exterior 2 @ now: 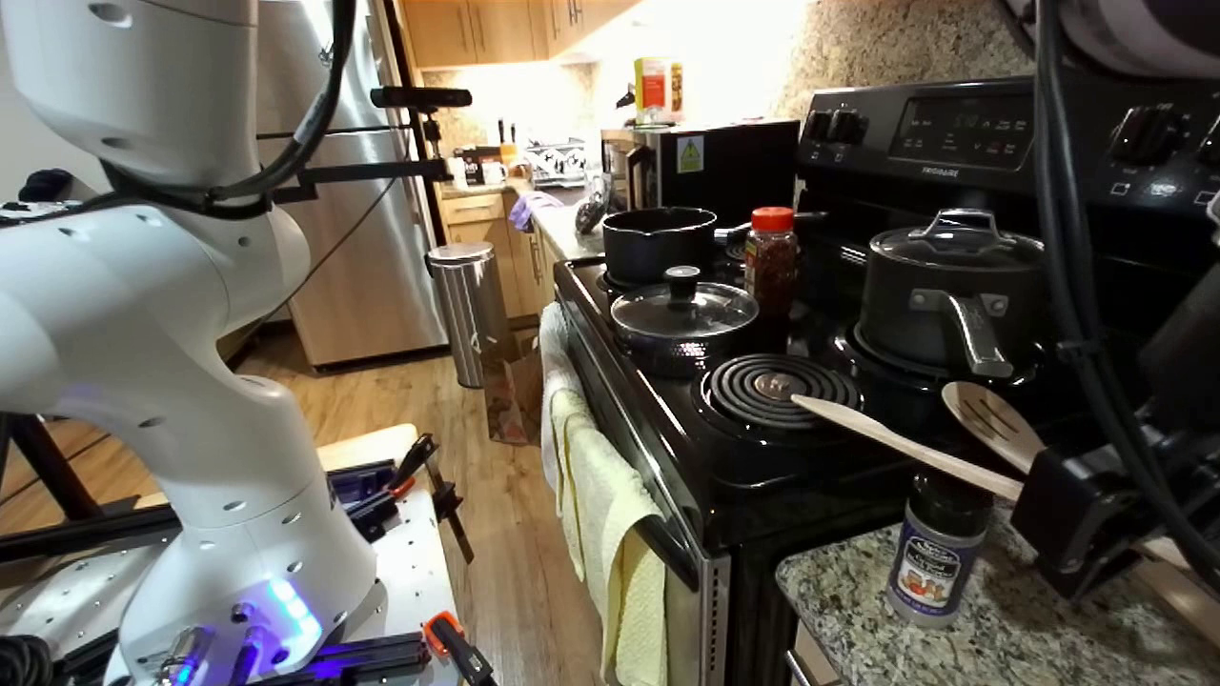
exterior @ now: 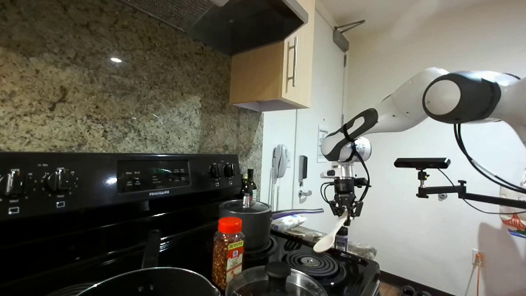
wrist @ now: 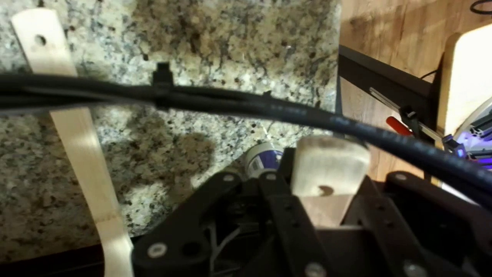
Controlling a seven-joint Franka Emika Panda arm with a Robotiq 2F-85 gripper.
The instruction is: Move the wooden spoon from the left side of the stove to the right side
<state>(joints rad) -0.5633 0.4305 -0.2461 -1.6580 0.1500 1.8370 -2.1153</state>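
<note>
Currently your gripper (exterior: pixel 346 216) is clamped on the wooden spoon (exterior: pixel 327 240), near its handle end. Spoon slants, bowl lowest, near a coil burner (exterior: pixel 311 263) of the stove (exterior: pixel 96 181). Slotted spoon (wrist: pixel 83 150) lies apart.

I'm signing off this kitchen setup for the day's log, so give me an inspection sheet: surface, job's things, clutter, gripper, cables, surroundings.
Surface: stove glossy black; front coil burner nearest the granite countertop looks dark, but heat cannot be told.
Job's things: wooden spoon held in the air, bowl end out over the stove.
Clutter: lidded saucepan, glass-lidded pan, open pot and red-capped jar on the stove; purple-labelled spice jar on the countertop; slotted wooden utensil, its handle on the countertop.
Gripper: closed on the spoon's handle.
Cables: black cable crosses the wrist view, partly hiding the countertop.
Surroundings: yellow towel hanging on the oven front; stainless trash can on the floor; wall phone.
</note>
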